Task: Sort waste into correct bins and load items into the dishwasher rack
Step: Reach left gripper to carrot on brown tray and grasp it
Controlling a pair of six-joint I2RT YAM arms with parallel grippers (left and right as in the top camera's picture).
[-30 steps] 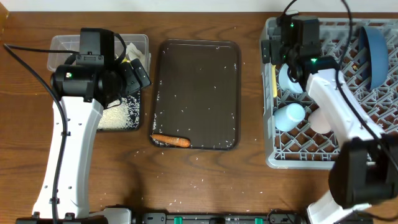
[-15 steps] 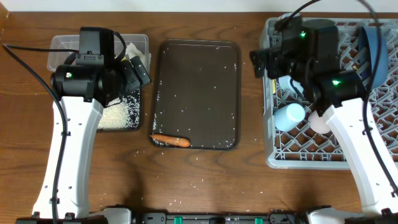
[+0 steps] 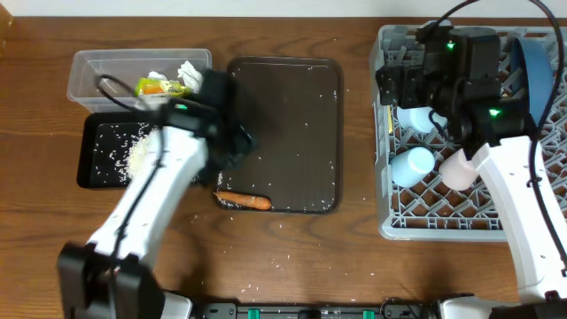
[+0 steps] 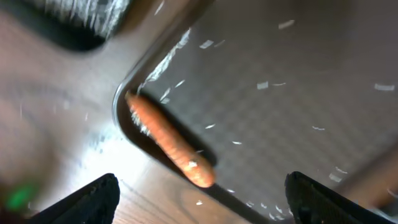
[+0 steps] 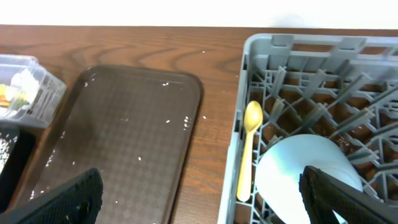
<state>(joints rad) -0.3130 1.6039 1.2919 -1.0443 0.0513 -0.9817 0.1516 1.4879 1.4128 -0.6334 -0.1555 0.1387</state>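
jaws wide, left and right; thin orange carrot stick point(image 4: 171, 142) in tray point(image 4: 298, 93) corner

Ahead of the left gripper point(image 4: 204, 200), an orange carrot stick point(image 4: 169, 142) lies on a dark brown tray point(image 4: 298, 93) with a fine checked texture, flecked with white rice grains point(image 4: 283, 25). Ahead of the right gripper point(image 5: 205, 199), a pale yellow spoon point(image 5: 247, 149) and white bowl point(image 5: 311, 168) sit in a grey lattice rack point(image 5: 292, 46).
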